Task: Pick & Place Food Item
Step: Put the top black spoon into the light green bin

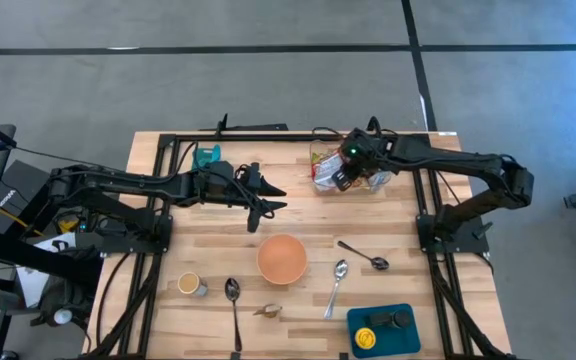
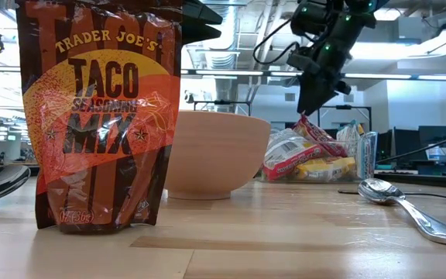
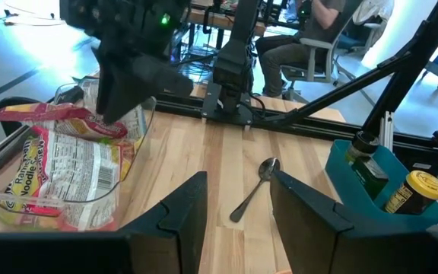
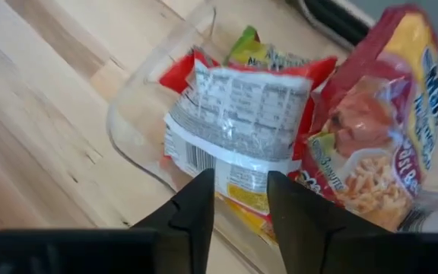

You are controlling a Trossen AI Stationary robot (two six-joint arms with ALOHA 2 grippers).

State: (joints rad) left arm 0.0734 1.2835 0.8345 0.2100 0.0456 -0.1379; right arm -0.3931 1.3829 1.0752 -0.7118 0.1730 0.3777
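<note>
A clear plastic tub (image 1: 326,168) standing upright is seen at the upper centre of the high view, on the far part of the light wooden table (image 1: 398,300). Red and yellow noodle packets (image 4: 238,122) sit inside it, and its top is open: the food items can be reached from above.

The right gripper (image 1: 340,180) is held directly over these packets. In the right wrist view its two dark fingers (image 4: 196,209) are seen spread a little, with a narrow gap between them and nothing pinched; the label of a packet lies just beyond the tips. In the low view, at upper right, the gripper hangs above the pile, apart from it. It is judged that a descent onto one packet is being lined up, with the gap kept small because the packets are thin.

The left gripper (image 1: 268,197) is held in the middle of the table, above a terracotta-coloured round bowl (image 1: 282,258), its fingers parted and empty; it appears to be waiting.

A brown and orange taco seasoning pouch (image 2: 103,116) stands upright at the left of the low view. The bowl is judged the likely destination, though this cannot be confirmed.
</note>
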